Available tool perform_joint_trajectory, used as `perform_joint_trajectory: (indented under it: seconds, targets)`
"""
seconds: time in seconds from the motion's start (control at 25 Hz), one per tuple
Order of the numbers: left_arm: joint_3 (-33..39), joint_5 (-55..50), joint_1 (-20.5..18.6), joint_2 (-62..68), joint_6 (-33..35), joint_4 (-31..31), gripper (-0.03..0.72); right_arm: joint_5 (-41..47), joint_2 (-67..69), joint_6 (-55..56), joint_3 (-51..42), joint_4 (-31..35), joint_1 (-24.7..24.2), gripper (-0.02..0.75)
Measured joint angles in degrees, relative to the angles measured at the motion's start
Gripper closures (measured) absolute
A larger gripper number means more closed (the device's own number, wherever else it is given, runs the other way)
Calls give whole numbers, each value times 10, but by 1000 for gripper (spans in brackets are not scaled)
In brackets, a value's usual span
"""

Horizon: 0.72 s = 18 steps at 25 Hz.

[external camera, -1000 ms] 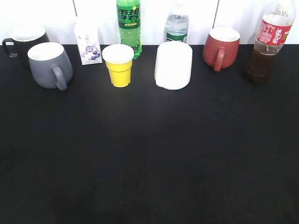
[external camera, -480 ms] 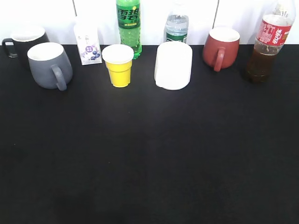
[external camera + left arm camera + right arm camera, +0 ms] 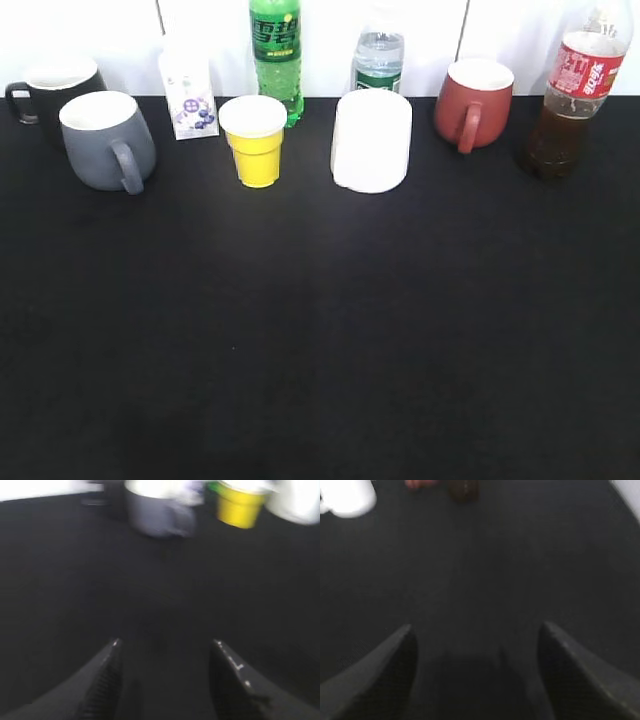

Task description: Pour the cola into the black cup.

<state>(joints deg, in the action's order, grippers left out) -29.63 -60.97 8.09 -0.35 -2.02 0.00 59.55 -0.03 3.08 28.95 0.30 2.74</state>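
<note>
Exterior view shows the cola [image 3: 572, 95] standing far right of the grey mug [image 3: 105, 139], with the black cup [image 3: 55, 85] tucked just behind that mug on the worktop [image 3: 320, 330]. Both the left pincer [image 3: 165, 677] and the right pincer [image 3: 476, 672] gape wide, holding nothing, likely spread ready to grip.

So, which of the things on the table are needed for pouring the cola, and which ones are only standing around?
Needed:
- cola bottle, far right
- black cup, far left, behind the grey mug

Only standing around:
- grey mug
- yellow cup
- white cup
- red mug
- green soda bottle
- water bottle
- small carton
</note>
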Motion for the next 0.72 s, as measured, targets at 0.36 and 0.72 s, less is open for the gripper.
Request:
perform_joint_trajectory:
  seconds: [0.36, 0.72]
  targets:
    - [1, 0, -60, -1, 0, 0, 272, 1, -4, 1, 0, -3, 0, 173]
    - [1, 0, -60, -1, 0, 0, 388, 1, -4, 2, 0, -3, 0, 174]
